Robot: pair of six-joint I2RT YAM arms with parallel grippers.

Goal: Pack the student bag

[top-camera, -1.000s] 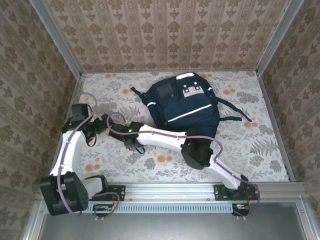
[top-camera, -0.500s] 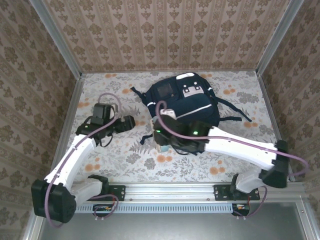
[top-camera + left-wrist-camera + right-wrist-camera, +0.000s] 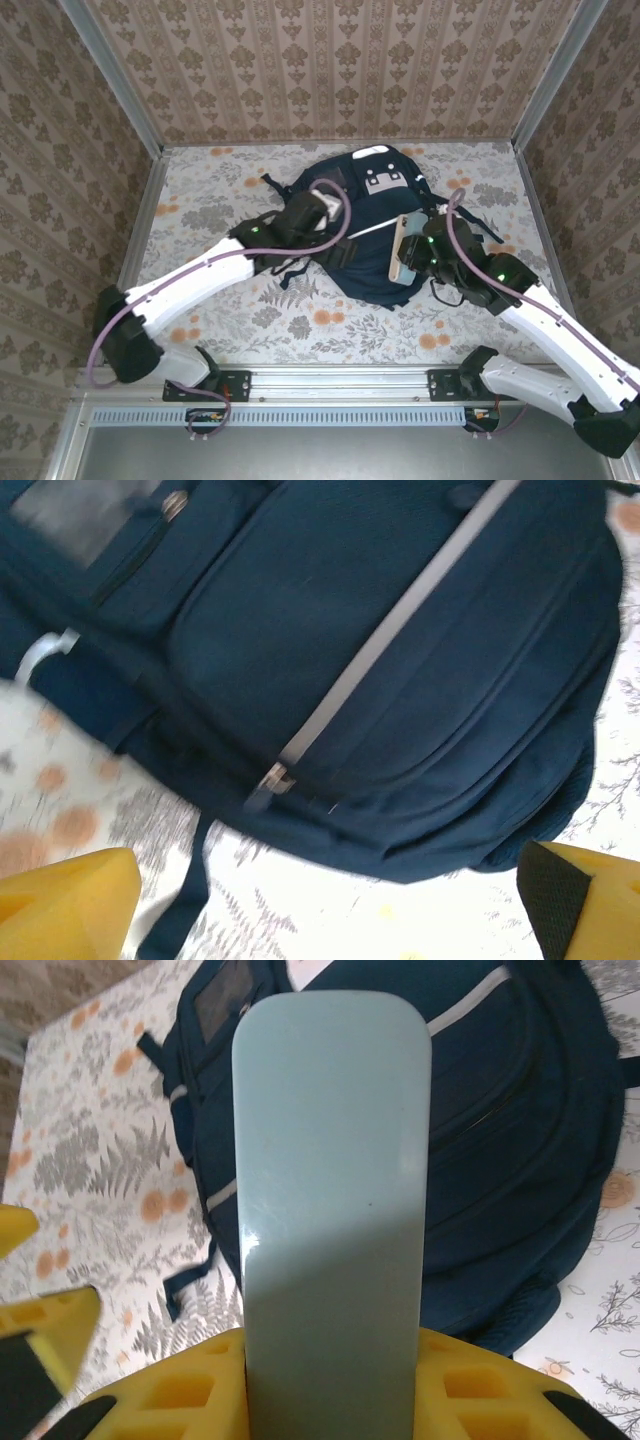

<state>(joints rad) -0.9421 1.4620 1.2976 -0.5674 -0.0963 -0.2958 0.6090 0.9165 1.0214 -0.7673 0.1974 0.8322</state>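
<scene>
We logged the table [image 3: 230, 190] first: floral cloth, boxed in by papered walls [image 3: 330, 70] on three sides, with a metal rail [image 3: 340, 380] along the near edge. The student bag [image 3: 375, 185] lay flat at the far middle, a bit right of centre, its far edge close to the back wall. There was wide open cloth to its left, a clear strip between its near edge and the rail, and a narrower margin on the right.

The left arm [image 3: 190, 275] reached in from the near left corner and ended over the bag's left half. The right arm [image 3: 545, 320] came from the near right and ended over the bag's near right part.

A flat pale case [image 3: 335, 1160] with rounded corners stuck out from the right gripper [image 3: 418, 252], which was clamped on its lower end. The case hung over the bag; we could not tell whether they touched.

The left gripper [image 3: 325, 905] held nothing, its jaws spread wide above the bag's near edge.

A white stripe [image 3: 400, 630] crossed the front pocket, a strap [image 3: 185, 910] trailed onto the cloth, and a zip pull [image 3: 272, 778] sat at the stripe's lower end.
</scene>
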